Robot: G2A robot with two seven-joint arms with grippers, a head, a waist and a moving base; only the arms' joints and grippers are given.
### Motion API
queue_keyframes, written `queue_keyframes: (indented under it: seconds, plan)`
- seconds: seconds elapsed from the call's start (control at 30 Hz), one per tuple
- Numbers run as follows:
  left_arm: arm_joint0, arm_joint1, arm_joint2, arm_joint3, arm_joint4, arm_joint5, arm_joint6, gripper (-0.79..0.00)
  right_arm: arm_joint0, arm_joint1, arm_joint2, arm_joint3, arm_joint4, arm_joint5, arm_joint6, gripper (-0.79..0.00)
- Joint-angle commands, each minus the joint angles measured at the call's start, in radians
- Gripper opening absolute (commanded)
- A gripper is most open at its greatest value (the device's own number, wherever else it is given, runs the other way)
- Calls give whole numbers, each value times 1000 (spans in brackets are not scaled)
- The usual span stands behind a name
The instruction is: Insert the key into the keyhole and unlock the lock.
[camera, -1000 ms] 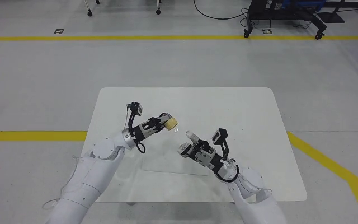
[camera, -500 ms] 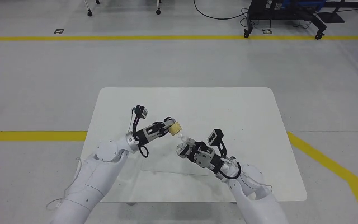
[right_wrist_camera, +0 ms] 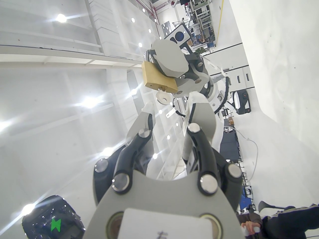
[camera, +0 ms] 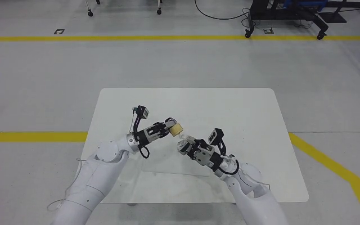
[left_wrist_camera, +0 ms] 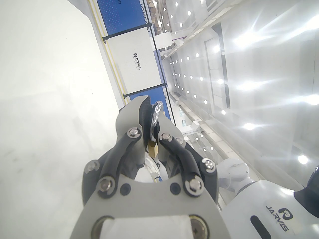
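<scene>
Though partly behind left claw (left_wrist_camera: 151, 118), lock (right_wrist_camera: 154, 79) above table (camera: 236, 112)

The square brass padlock (camera: 176, 129) is held over the white rectangular table (camera: 253, 112); the small silver key (right_wrist_camera: 163, 98) is lodged in it.

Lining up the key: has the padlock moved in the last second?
Yes. Top view: the padlock shifted slightly toward the table's near edge and right side.

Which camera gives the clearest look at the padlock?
The right wrist view: the padlock shows its broad brass face and the end where the key sits. The top view shows a small brass block; the left wrist view, a brass sliver, mostly hidden.
</scene>
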Motion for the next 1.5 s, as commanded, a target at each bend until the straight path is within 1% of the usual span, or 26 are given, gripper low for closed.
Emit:
queue_keyframes:
  seconds: [0.0,0.13,0.23,0.33,0.4,0.43,0.53,0.67,0.77,0.87,1.0,1.17,1.37,1.4,1.43,1.47]
  plan:
    - [1,-1,-2,0,0,2,-1,-785,3,0,-1,6,0,-14,2,-520]
    - [3,-2,-2,0,-1,10,-6,-785,7,-1,-2,14,5,-23,1,-536]
    - [7,-3,-3,0,-5,12,-10,-785,12,-1,-5,22,10,-23,1,-588]
    - [10,-4,-6,0,-7,13,-12,-785,20,-2,-11,33,11,-17,-2,-622]
    - [11,-5,-8,0,-6,15,-14,-785,26,-3,-15,39,7,-14,-8,-757]
    - [12,-5,-9,-1,-6,16,-15,-785,28,-3,-16,40,8,-14,-9,-785]
    - [16,-5,-12,-7,0,17,-14,-785,27,-4,-15,40,19,-20,-2,-785]
    - [21,-4,-18,-16,6,9,-13,-785,24,-3,-5,43,70,-6,32,-785]
    - [29,-3,-24,-28,14,-5,-13,-785,31,-3,3,57,132,27,67,-785]
    - [38,0,-34,-39,23,-16,-10,-785,41,-5,10,80,225,78,97,-785]
    - [50,6,-54,-50,50,-25,4,-785,61,-7,19,110,303,140,105,-785]
    - [74,17,-88,-72,97,-21,27,-785,79,-6,27,134,371,205,148,-785]
    - [90,30,-129,-100,116,3,34,-785,85,-2,41,145,387,217,182,-785]
    - [91,32,-134,-107,120,10,33,-785,85,-1,44,146,387,214,182,-622]
    - [91,34,-137,-113,128,19,32,-785,86,0,48,145,375,204,177,-145]
    - [89,35,-140,-120,141,32,31,-785,86,1,48,142,361,196,178,0]
